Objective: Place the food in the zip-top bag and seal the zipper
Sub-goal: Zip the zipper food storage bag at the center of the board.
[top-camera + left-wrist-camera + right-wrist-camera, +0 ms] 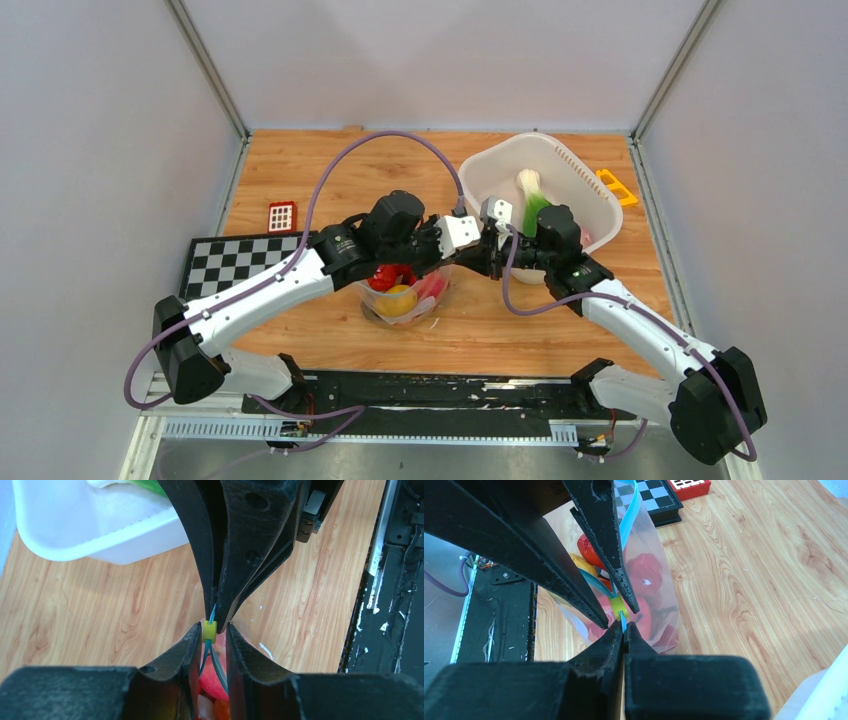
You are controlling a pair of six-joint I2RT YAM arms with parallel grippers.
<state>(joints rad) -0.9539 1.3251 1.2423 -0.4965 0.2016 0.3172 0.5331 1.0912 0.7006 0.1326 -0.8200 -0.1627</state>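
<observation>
The clear zip-top bag stands on the table between the arms, and its teal zipper runs along the top edge. Inside lies the food: a yellow lemon, a red apple and other red pieces. My right gripper is shut on the end of the zipper strip. Opposite it, my left gripper straddles the yellow slider. One finger touches the slider and a thin gap shows at the other. Behind the slider the two zipper tracks still stand apart.
A white plastic basket with a green and white vegetable stands at the back right, close behind the right arm. A checkerboard and a red block lie at the left, a yellow piece at the far right.
</observation>
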